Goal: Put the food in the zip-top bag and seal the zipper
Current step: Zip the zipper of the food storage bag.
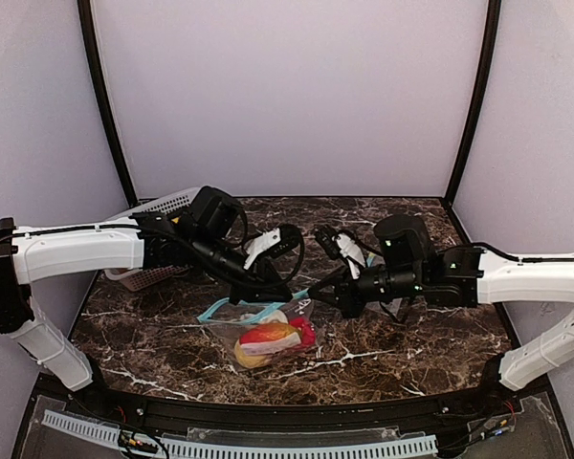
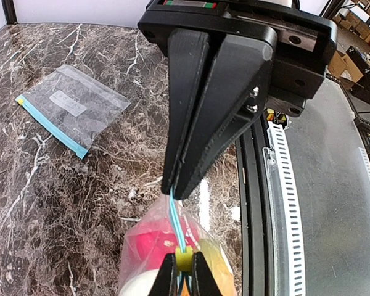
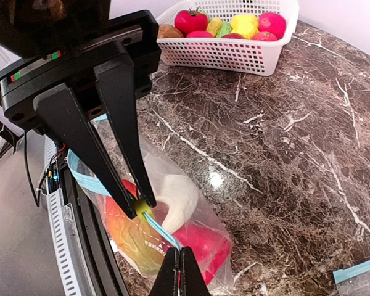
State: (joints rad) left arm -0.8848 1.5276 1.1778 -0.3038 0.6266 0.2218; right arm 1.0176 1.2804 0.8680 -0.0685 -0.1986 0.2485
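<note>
From above, my left fingers (image 1: 289, 291) and right fingers (image 1: 316, 292) meet mid-counter (image 1: 411, 335) over the bag (image 1: 225, 330). The tips seem to touch its blue zipper (image 1: 237, 308), though it is dark there. Food (image 1: 268, 335) lies inside the bag, and the basket (image 1: 167, 204) sits back left.

My left wrist shows my left fingers clenched on the zipper, with the right fingers pinching it just above. A spare bag (image 2: 71, 108) lies flat, well apart.

My right wrist shows both pairs clamped on the zipper, and more food (image 3: 234, 24) in the basket.
</note>
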